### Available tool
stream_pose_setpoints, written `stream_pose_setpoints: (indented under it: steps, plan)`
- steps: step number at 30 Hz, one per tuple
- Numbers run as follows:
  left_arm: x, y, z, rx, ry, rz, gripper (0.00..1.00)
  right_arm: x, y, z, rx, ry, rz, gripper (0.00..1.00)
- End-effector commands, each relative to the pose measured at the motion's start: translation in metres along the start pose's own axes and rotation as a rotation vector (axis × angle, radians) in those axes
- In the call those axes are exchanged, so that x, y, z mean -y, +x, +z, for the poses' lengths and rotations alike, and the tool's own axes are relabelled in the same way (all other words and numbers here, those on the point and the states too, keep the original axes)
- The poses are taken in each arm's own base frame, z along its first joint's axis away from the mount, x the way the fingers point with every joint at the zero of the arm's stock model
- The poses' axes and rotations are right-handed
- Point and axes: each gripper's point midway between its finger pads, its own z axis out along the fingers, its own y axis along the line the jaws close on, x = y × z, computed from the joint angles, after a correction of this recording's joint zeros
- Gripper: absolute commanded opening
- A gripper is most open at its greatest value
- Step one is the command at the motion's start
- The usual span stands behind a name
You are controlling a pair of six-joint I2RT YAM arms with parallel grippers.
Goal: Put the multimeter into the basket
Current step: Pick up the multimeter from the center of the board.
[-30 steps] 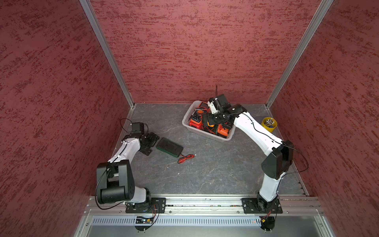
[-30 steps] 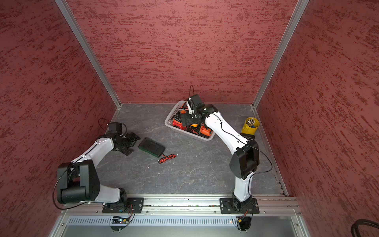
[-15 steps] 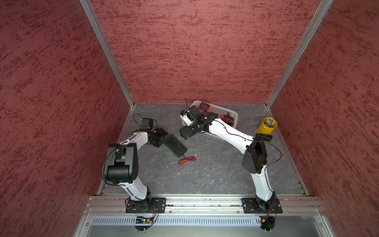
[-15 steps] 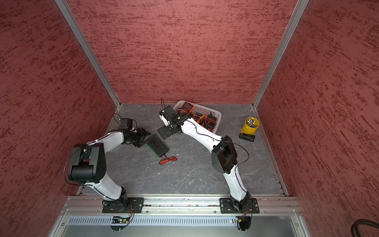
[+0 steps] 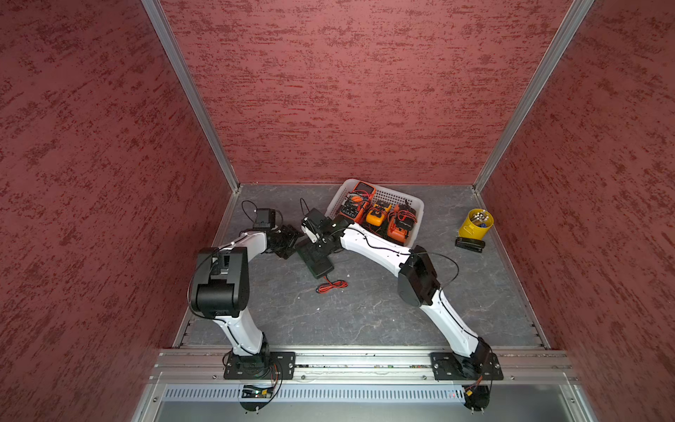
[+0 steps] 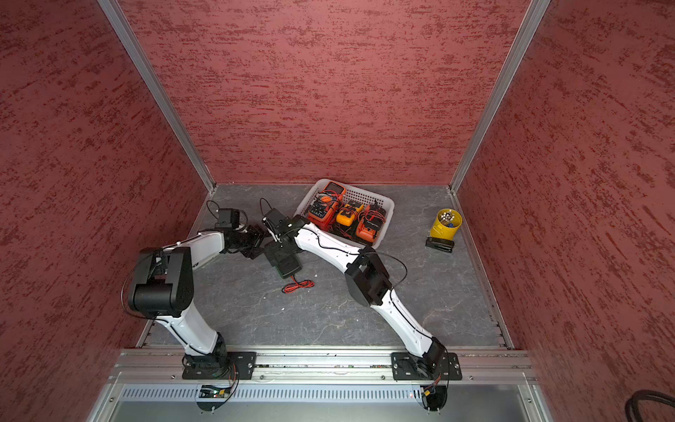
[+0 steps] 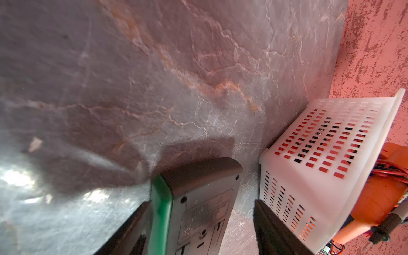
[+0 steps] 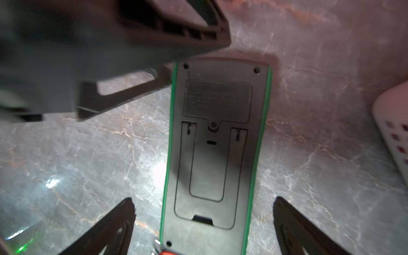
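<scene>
Mottled red walls [image 5: 347, 91] stand left, right and far, joined by aluminium corner posts [image 5: 191, 95]. The grey veined floor [image 5: 365, 314] meets an aluminium rail [image 5: 347, 360] at the near edge.

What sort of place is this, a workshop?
Most likely a robot test cell: two white arms bolted to a metal rail, red textured walls closing in a grey stone-look table, and a white basket of multimeters.

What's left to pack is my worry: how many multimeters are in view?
5, probably. A green-edged multimeter lies face down on the table beside the basket. Inside it: orange meter, red meter, yellow meter, second orange meter, overlapping under leads, so more may be hidden.
</scene>
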Motion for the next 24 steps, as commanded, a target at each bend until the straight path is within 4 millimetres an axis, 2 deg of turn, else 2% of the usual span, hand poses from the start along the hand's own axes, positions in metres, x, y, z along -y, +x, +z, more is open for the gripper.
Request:
stream_pose_setpoints:
  steps: [1,14,20,24]
  plan:
    - [0.0,-0.004,-0.006,0.003,-0.002,-0.006,0.76,0.004,0.006,0.009,-0.026,0.041,0.044,0.99]
    - [-0.013,-0.006,-0.017,0.015,-0.033,0.009,0.79,-0.007,0.014,0.042,-0.057,0.049,0.001,0.99]
    - [-0.019,-0.006,-0.021,0.027,-0.036,-0.003,0.8,-0.001,0.025,0.056,-0.097,0.094,-0.027,0.99]
    - [-0.023,-0.006,-0.024,0.035,-0.04,-0.011,0.8,0.006,0.03,0.058,-0.108,0.144,-0.062,0.99]
